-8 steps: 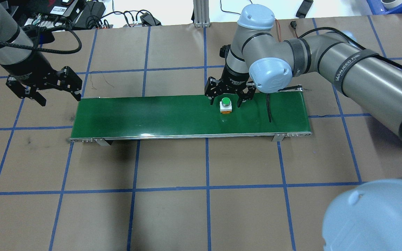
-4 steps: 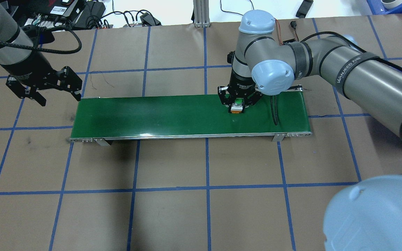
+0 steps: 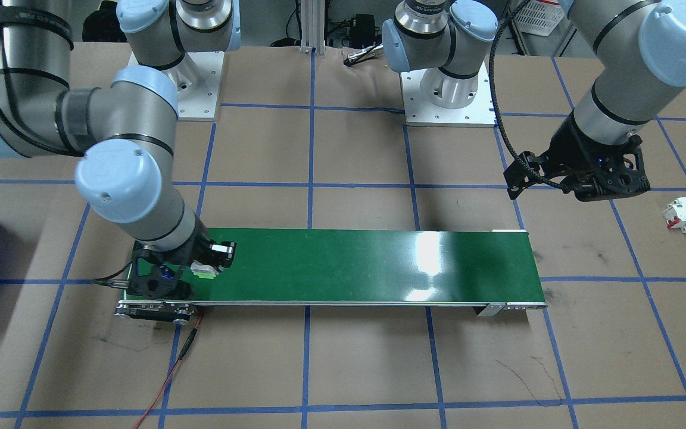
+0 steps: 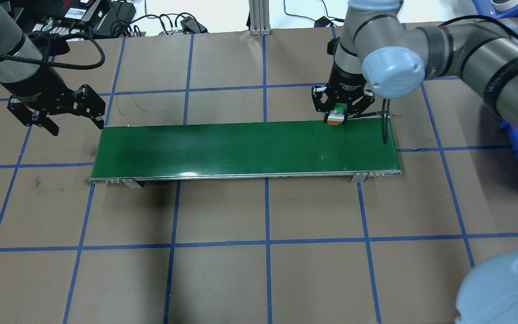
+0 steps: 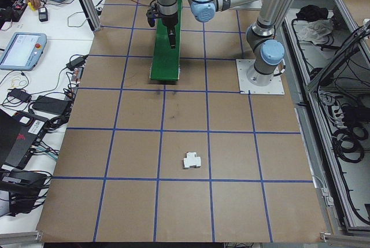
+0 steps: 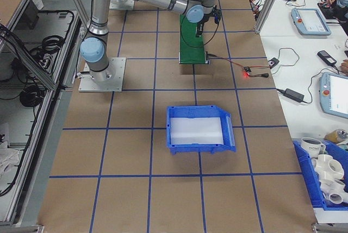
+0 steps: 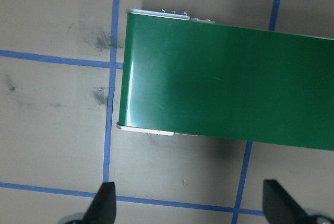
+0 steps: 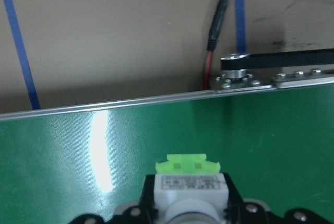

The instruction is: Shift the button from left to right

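Button (image 4: 336, 112) clamped in right hand (image 4: 341, 111), above belt's (image 4: 241, 146) far right edge.
Half a second ago it gripped mid-belt; left hand (image 4: 56, 110) open, unmoved.

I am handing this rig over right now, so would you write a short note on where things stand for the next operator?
Right gripper: shut on the button, held above the right end of the green belt, near its far edge.
Left gripper: open and empty, hovering off the belt's left end.
Done: button picked up and carried toward the right end.
Left: set it down at the right and release.
Also on the table: a white block with red parts near the left arm and a blue bin, neither part of this job.
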